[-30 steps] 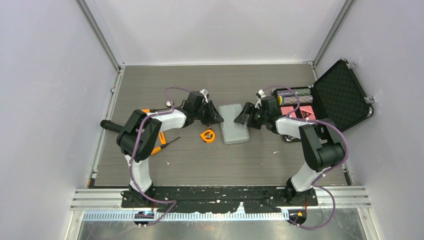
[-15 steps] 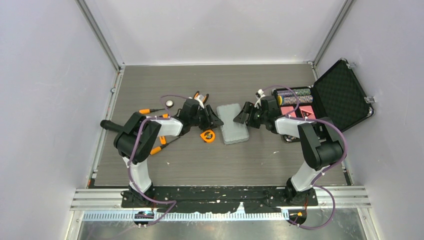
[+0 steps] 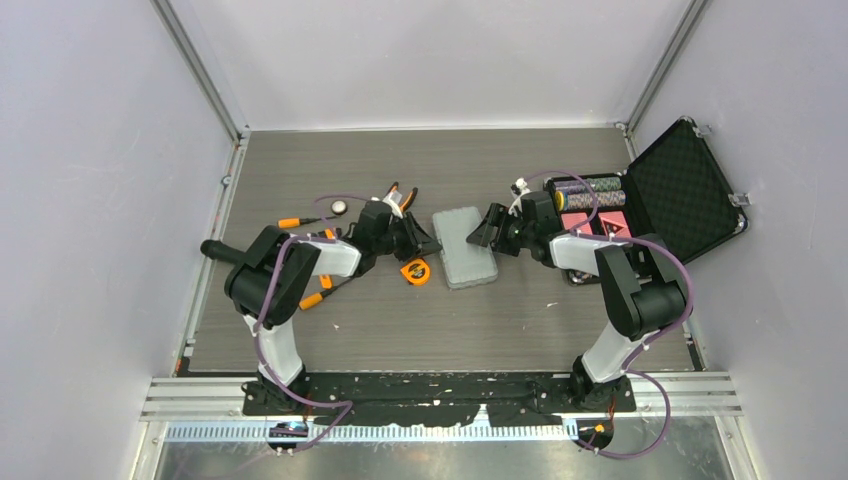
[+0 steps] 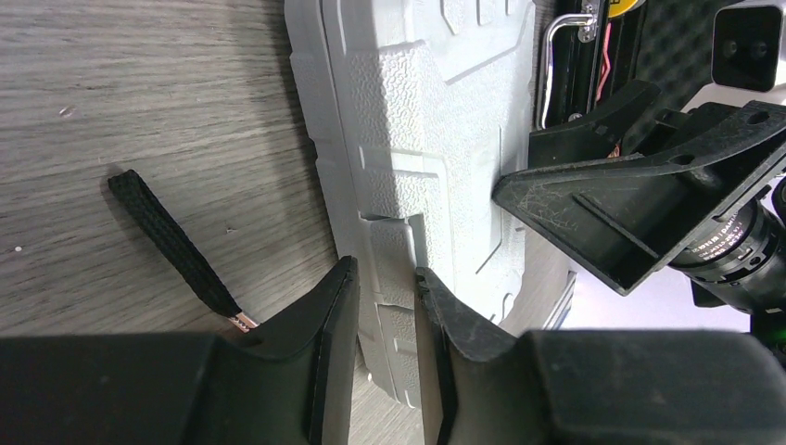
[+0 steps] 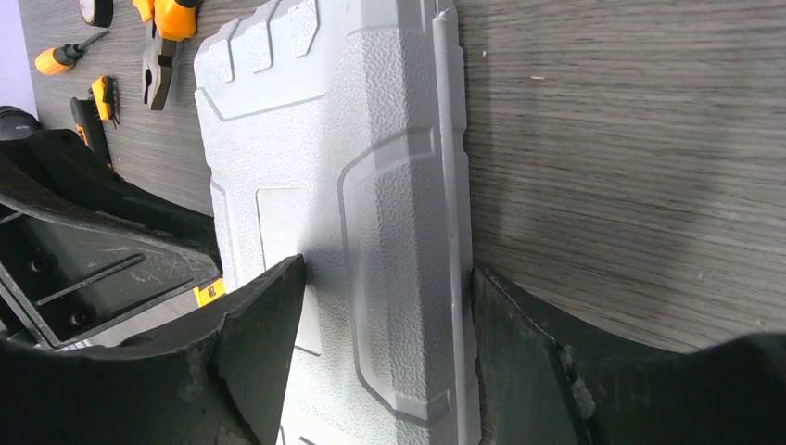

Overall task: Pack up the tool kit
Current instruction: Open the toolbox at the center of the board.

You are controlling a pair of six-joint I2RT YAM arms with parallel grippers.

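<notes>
tool kit (image 3: 465, 247) — closed, flat at desk (image 3: 400, 320) centre | stiff textured plastic, likely light, may slide; hold by latch tab (image 4: 390, 264) or long edges | left tool (image 4: 382, 306), 9 o'clock, pinches the tab | right tool (image 5: 380, 297), 3 o'clock, spread, straddling opposite edge

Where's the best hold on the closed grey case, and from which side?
Its long edges, approached low from either side. The grey case lies flat and closed, likely too broad to span from above; the left claw and right claw flank those edges.
</notes>
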